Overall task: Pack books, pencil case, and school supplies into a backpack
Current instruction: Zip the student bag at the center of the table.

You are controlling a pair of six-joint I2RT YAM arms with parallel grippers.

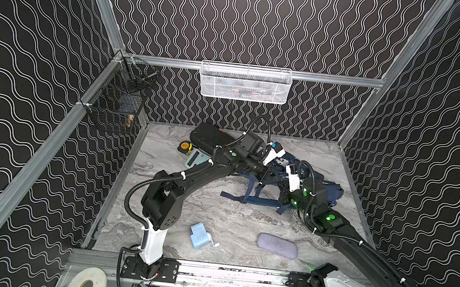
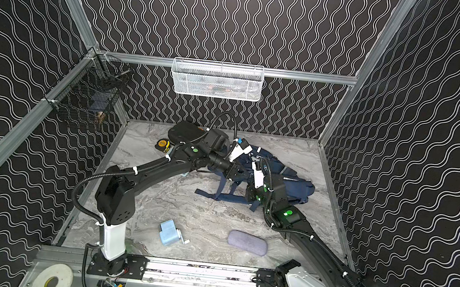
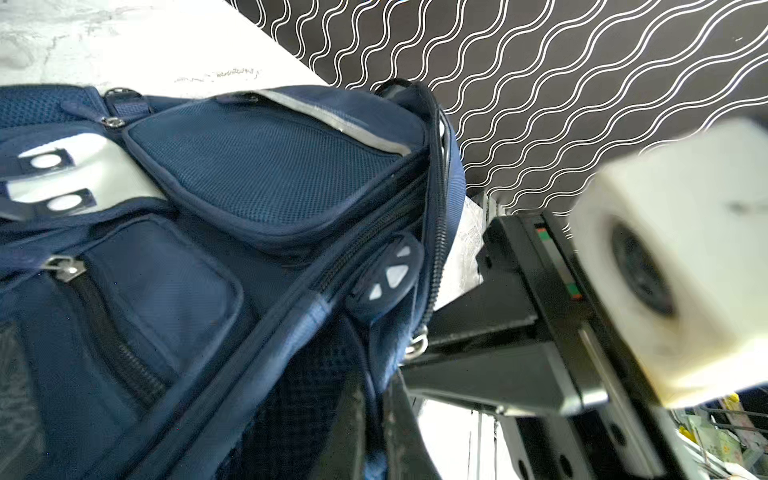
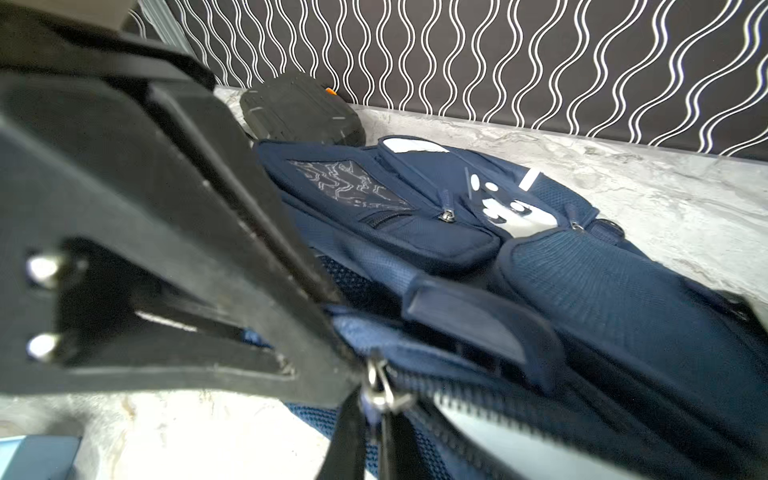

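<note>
Navy backpack flat on the marble table, toward the far right, straps trailing toward the near edge. On its front, a white patch with dark-ringed dots, and a pocket with a pale line print; any lettering too blurred to read. Left gripper closed, pinching navy fabric at the backpack's edge beside the zip. Right gripper closed too, fingers tight around the metal zip pull, tip to tip with the left. Grey-lavender pencil case and light-blue sharpener on the near part of the table, well apart from the backpack. Mint calculator half under the left arm, just beside a yellow-black tape measure, label too small to read, and a black hard case by the back wall
</note>
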